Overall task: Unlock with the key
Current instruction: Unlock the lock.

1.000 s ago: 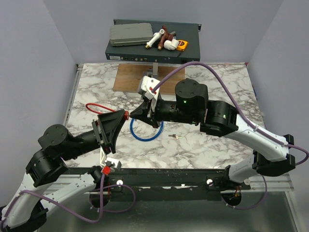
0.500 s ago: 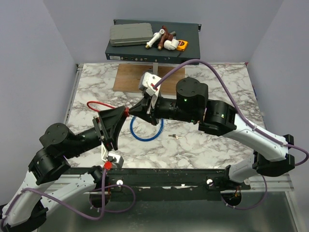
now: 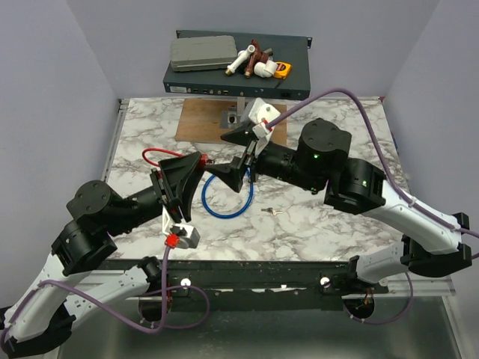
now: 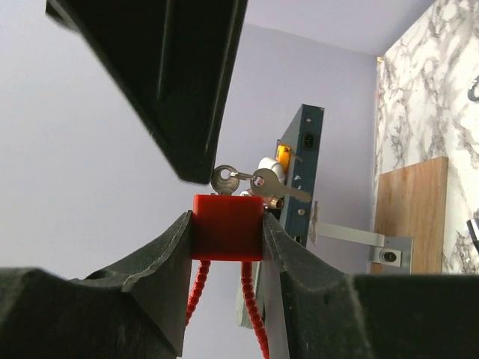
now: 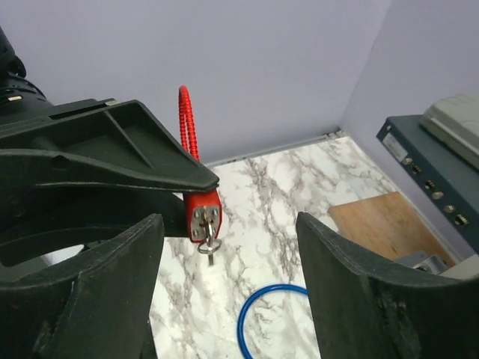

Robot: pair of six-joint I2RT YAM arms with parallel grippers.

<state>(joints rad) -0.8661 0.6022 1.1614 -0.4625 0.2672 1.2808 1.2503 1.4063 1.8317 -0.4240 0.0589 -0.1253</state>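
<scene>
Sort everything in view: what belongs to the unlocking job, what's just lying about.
Job: silver keys; red block and ribbed loop they hang from; left gripper, shut on the block; right gripper, open, facing it.
Lying about: blue cable ring; wooden board; dark box with fittings at the back.

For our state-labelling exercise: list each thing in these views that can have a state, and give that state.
left gripper: shut on the red block.
right gripper: open, empty.
red block: clamped, held aloft.
keys: attached at the block's end, ungripped.
blue cable: looped, lying flat.
</scene>
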